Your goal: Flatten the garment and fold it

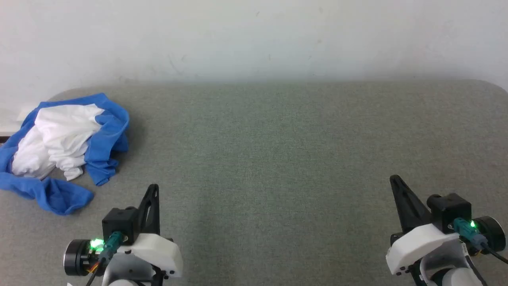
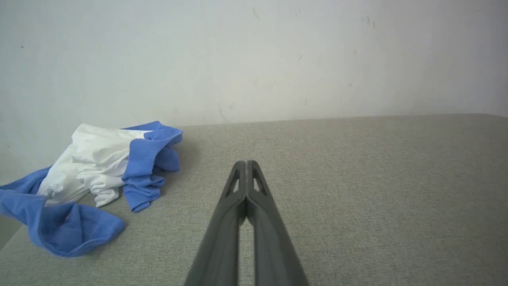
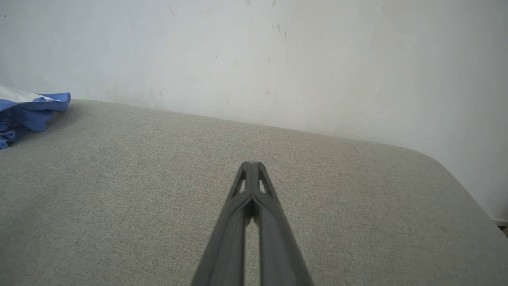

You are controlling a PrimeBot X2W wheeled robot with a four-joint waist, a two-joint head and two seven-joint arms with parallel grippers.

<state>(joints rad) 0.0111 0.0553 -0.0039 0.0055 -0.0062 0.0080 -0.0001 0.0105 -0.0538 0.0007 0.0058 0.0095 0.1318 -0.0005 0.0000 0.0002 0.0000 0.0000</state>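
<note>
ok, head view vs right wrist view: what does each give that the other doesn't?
Head view: the whole garment, crumpled at the far left of the table, white middle wrapped in blue, plus the left gripper.
Right wrist view: the right gripper seen along its fingers, tips pressed together, and the table's right edge past the rounded corner.
Both: grey table, pale wall, blue cloth of the garment, right gripper.

Soft even daylight, faint shadows, slightly hazy, wide-angle wrist views

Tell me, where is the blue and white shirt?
The garment lies crumpled on the table, far left in the head view, by the wall, ahead and left of the left gripper.
</note>
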